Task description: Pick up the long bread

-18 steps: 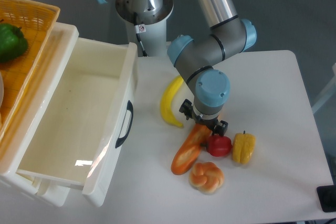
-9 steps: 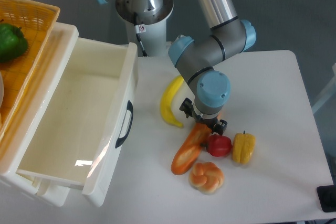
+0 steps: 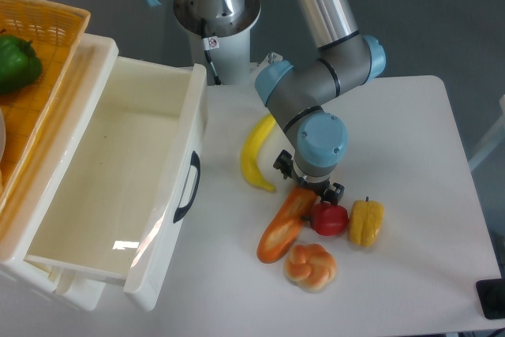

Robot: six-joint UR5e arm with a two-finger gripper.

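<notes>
Here the long bread lies on the bench, slanting from upper right to lower left. The gripper sits right over its upper end; it is open, not squeezing.

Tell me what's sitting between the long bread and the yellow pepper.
The red pepper sits between the long bread and the yellow pepper, just under the tool, in the fixed camera view.
</notes>
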